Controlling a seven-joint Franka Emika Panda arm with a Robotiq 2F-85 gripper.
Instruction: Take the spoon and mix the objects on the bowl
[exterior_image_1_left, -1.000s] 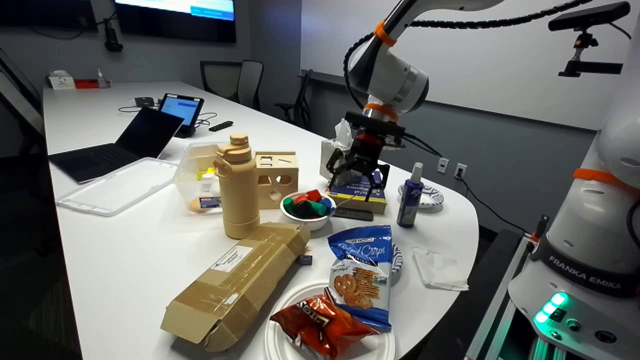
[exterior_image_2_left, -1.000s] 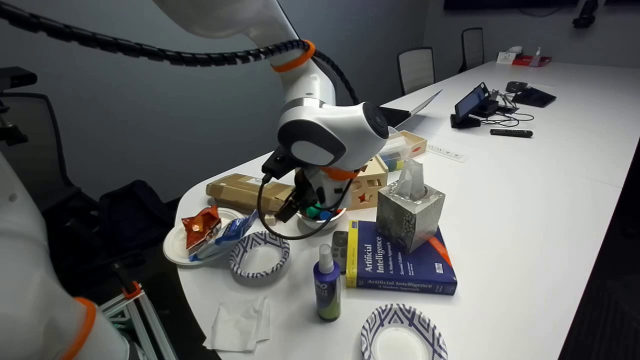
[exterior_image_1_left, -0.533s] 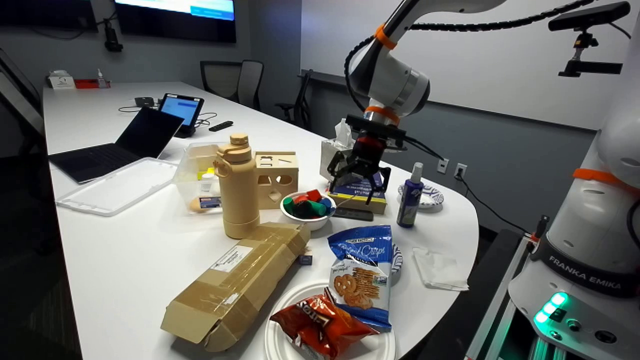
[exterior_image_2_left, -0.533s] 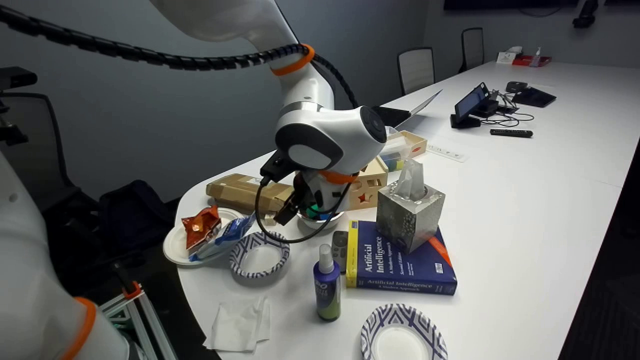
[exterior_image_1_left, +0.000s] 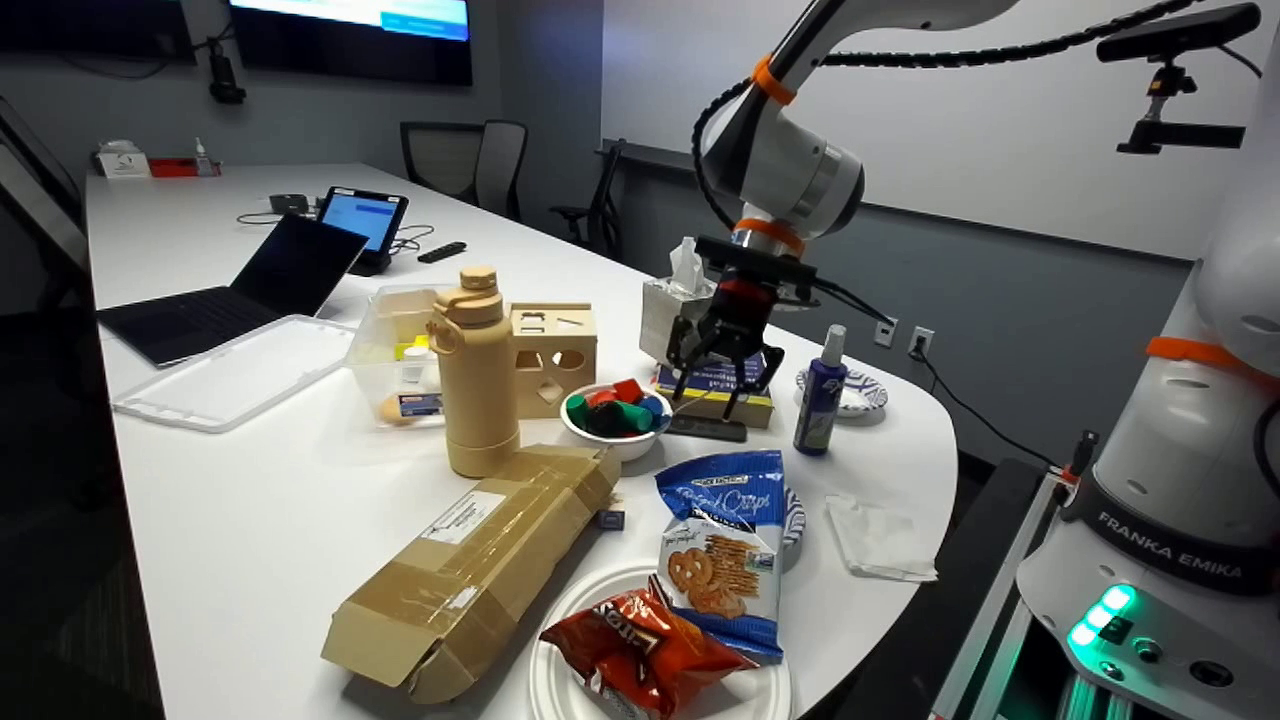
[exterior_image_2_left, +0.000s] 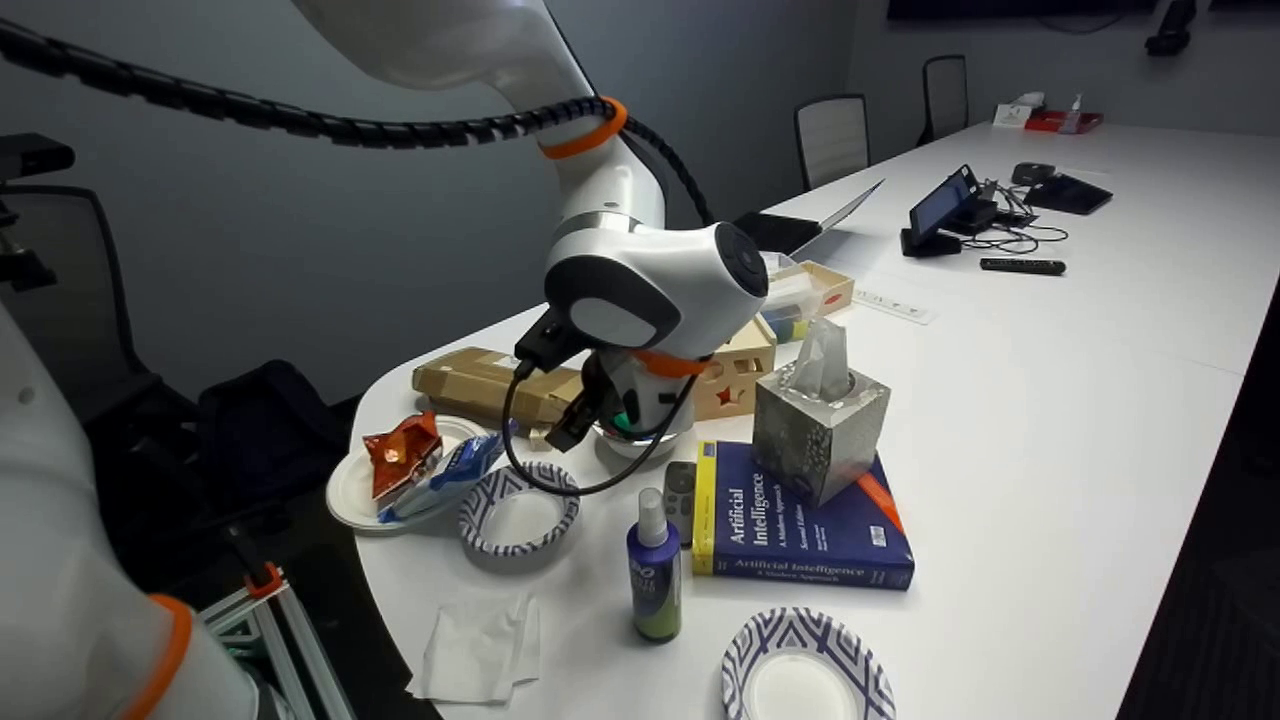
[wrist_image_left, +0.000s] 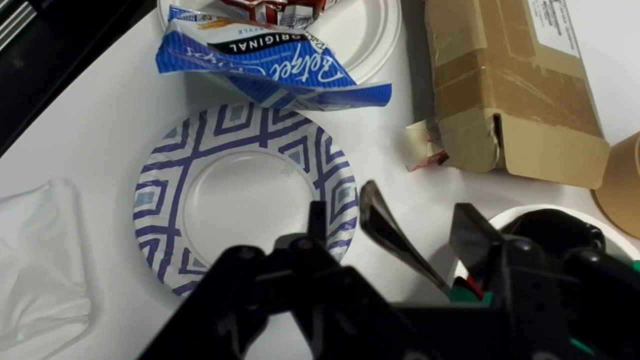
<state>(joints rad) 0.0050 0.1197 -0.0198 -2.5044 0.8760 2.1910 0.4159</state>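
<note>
A white bowl (exterior_image_1_left: 640, 447) holds several red, green, blue and black pieces (exterior_image_1_left: 628, 415); it also shows in an exterior view (exterior_image_2_left: 645, 445), partly behind the arm. A metal spoon (wrist_image_left: 395, 235) leans out of the bowl in the wrist view, its handle end raised and its lower end among the pieces. In an exterior view the spoon (exterior_image_1_left: 692, 401) is a thin line at the bowl's rim. My gripper (wrist_image_left: 395, 225) is open, with the spoon handle between its fingers, apparently touching neither. In an exterior view the gripper (exterior_image_1_left: 707, 398) hangs beside the bowl, near the book.
A blue book (exterior_image_2_left: 800, 530) bears a tissue box (exterior_image_2_left: 820, 430). A spray bottle (exterior_image_2_left: 655, 570), remote (exterior_image_1_left: 707, 428), patterned plate (wrist_image_left: 245, 200), cardboard box (exterior_image_1_left: 490, 560), tan bottle (exterior_image_1_left: 480, 380), wooden shape box (exterior_image_1_left: 553, 360) and snack bags (exterior_image_1_left: 725, 560) surround the bowl.
The arm and gripper have come down a little, and the gripper has shifted slightly to the right in an exterior view. The bowl, pieces and spoon look unmoved.
</note>
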